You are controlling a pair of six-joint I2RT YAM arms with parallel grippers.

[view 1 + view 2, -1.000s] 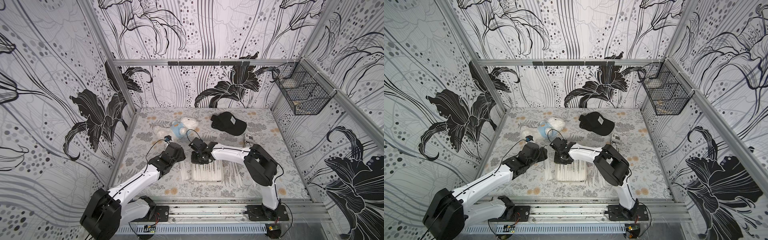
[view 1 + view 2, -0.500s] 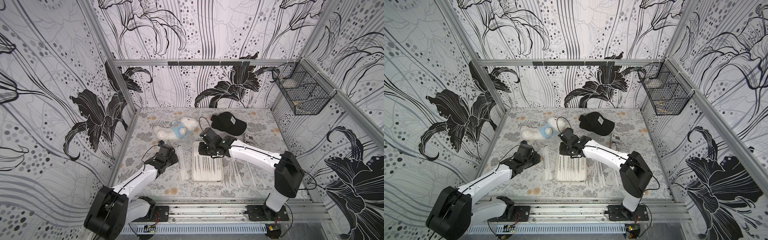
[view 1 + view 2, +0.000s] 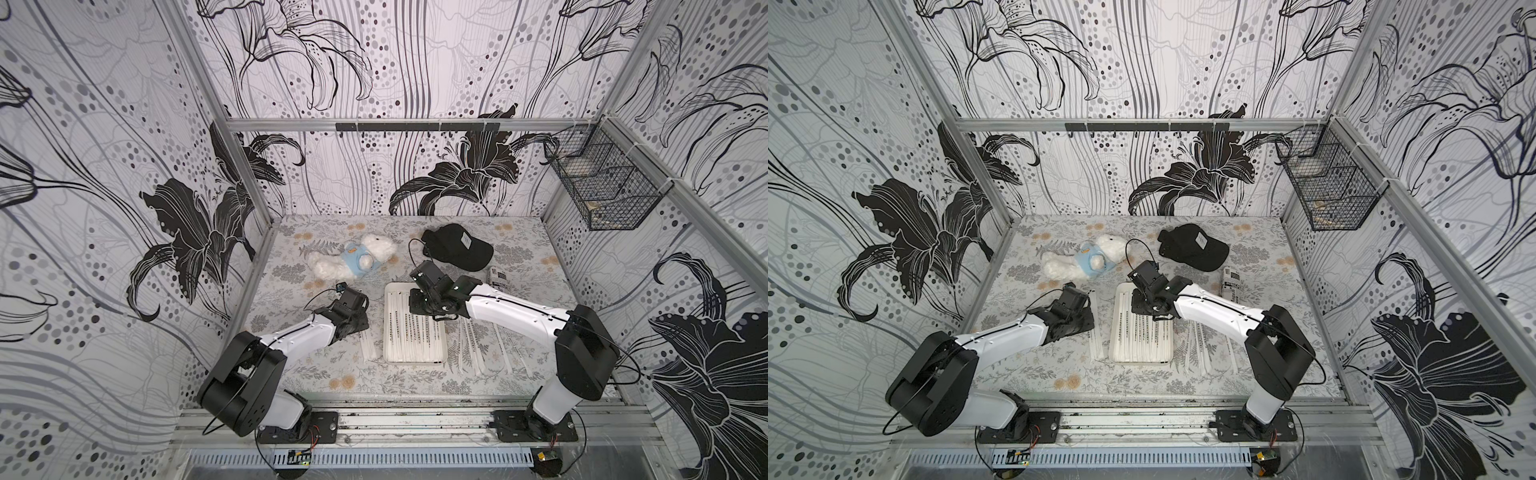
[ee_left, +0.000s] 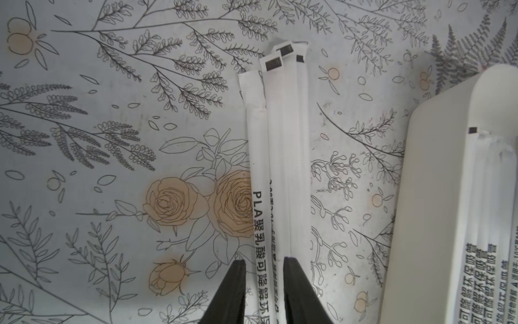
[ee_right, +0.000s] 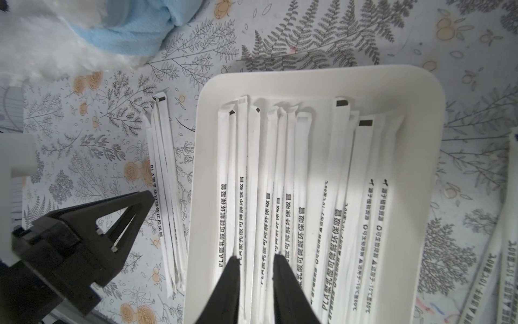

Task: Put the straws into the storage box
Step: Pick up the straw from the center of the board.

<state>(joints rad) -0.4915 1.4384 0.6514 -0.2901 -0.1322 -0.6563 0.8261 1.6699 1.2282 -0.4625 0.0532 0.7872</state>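
Long white straws [image 5: 297, 196] with black writing lie in the white storage box [image 5: 414, 92]. The right gripper [image 5: 256, 259] hangs open above them. The left gripper [image 4: 263, 263] sits around straws on the tabletop [image 4: 84, 196]; I cannot tell if it holds them.

A robot lab cell: aluminium frame [image 3: 282, 124], flower-printed wall panels [image 3: 415, 62], two arms [image 3: 299, 332] on a rail [image 3: 415, 419].

Left arm [image 3: 299, 332]: stretched low and forward from its base, the wrist tipped down.
Left gripper [image 4: 263, 265]: pointed at the table; jaws are set narrowly apart, and no firm grip can be made out.
Right arm [image 3: 511, 316]: elbow raised, forearm reached inward.
Right gripper [image 5: 256, 259]: pointed down; jaws are held narrowly apart, grip unclear.
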